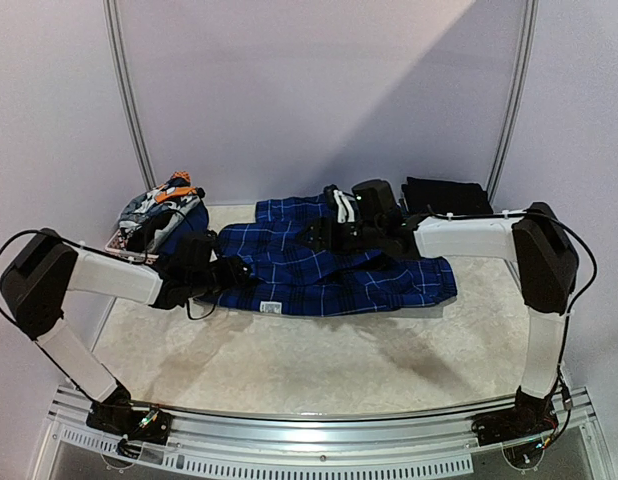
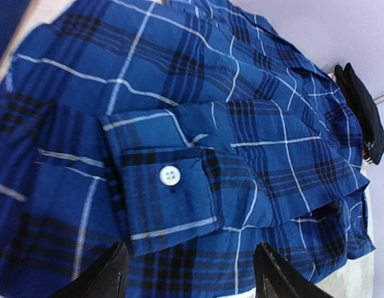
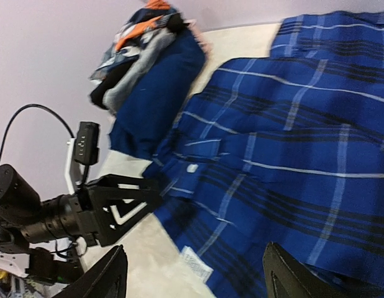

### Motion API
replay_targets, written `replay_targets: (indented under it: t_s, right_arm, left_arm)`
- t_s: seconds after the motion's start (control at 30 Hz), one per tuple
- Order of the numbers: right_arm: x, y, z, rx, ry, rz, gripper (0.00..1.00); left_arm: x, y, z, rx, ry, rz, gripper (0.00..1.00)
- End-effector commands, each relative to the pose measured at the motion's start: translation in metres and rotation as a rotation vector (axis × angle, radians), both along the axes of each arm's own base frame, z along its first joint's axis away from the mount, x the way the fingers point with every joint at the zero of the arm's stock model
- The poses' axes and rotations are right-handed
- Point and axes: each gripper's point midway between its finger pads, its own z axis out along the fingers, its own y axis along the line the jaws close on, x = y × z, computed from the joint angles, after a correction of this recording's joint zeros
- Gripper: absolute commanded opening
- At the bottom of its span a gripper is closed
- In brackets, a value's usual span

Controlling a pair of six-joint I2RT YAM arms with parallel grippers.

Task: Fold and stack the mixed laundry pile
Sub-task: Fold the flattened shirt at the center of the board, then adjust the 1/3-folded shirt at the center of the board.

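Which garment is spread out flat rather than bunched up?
The blue plaid shirt, laid across the table's middle; the colourful heap at far left is bunched.

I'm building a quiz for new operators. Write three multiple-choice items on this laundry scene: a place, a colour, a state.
1. Where is the heaped mixed laundry pile? A far left; B far right; C near edge.
2. What colour is the round button on the cuff of the blue plaid shirt? A black; B white; C red.
3. How is the left hand? A shut on the cuff; B open, holding nothing; C out of view.
Key: 1 A, it lies at the left rear corner; 2 B, white against blue cloth; 3 B, it stands spread above the cuff.
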Motion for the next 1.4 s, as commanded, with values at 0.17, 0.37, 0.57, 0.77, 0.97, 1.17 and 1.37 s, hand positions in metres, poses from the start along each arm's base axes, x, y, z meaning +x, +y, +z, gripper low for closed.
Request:
replay_targets:
  t_s: [0.17, 0.37, 0.57, 0.77, 0.97, 1.17, 1.37]
  right_arm:
    - [-0.007, -0.076, -0.011, -0.156, -0.06, -0.142, 0.72]
    - [-0.022, -0.093, -0.041, -0.202, -0.009, -0.146, 0.56]
    - [-0.032, -0.103, -0.065, -0.235, 0.03, -0.146, 0.42]
    - [-0.025, -0.147, -0.099, -0.315, 0.09, -0.249, 0.4]
    - [-0.018, -0.187, -0.115, -0.397, 0.121, -0.34, 0.39]
    - [-0.034, -0.21, -0.111, -0.427, 0.154, -0.395, 0.45]
    - [-0.052, -0.25, -0.094, -0.449, 0.167, -0.507, 0.68]
  left_arm:
    - [0.007, -0.026, 0.003, -0.044, 0.026, -0.012, 0.69]
    - [0.005, -0.035, 0.0, -0.107, 0.04, 0.017, 0.68]
    - [0.014, -0.044, -0.015, -0.144, 0.041, 0.032, 0.68]
    - [0.02, -0.036, -0.023, -0.111, 0.026, 0.068, 0.68]
    - [0.027, -0.025, -0.027, -0.074, -0.007, 0.106, 0.68]
    - [0.028, -0.022, -0.034, -0.07, -0.009, 0.124, 0.67]
    - [0.032, -0.019, -0.037, -0.058, -0.027, 0.143, 0.66]
